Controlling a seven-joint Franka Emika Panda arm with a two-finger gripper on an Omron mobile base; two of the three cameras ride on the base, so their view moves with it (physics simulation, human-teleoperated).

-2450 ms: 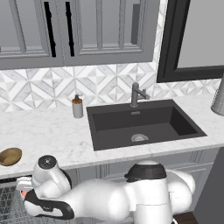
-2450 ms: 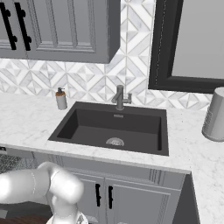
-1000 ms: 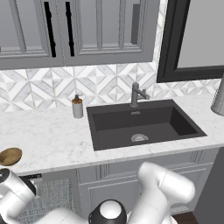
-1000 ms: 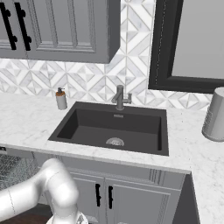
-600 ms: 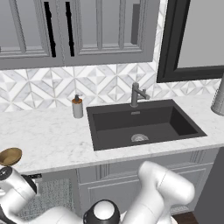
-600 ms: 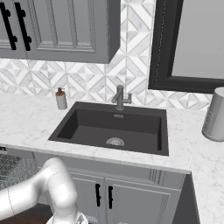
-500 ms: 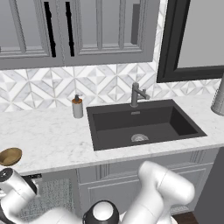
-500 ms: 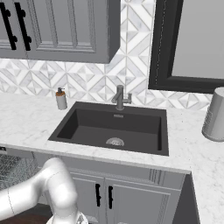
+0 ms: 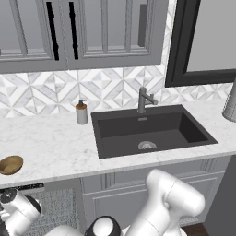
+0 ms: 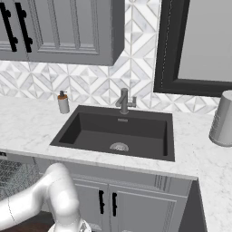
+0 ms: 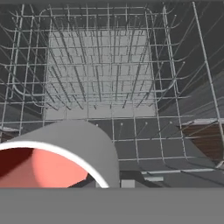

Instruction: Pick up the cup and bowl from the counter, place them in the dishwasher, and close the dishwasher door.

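Pincer pressed together on cup [image 11: 57,157] — cup right at fingers, tilted, mouth toward cam. Dishwasher [image 11: 100,74] rack dead ahead — bowl [image 9: 10,164] waits on counter [image 9: 50,147].

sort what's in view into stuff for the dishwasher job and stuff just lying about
For the job: cup, held in the shut gripper over the dishwasher rack; bowl on the counter.

Lying about: soap bottle, faucet, sink, grey canister.

One cup [image 11: 65,153], one bowl [image 9: 10,164], one soap bottle [image 9: 81,112], one faucet [image 9: 144,99].
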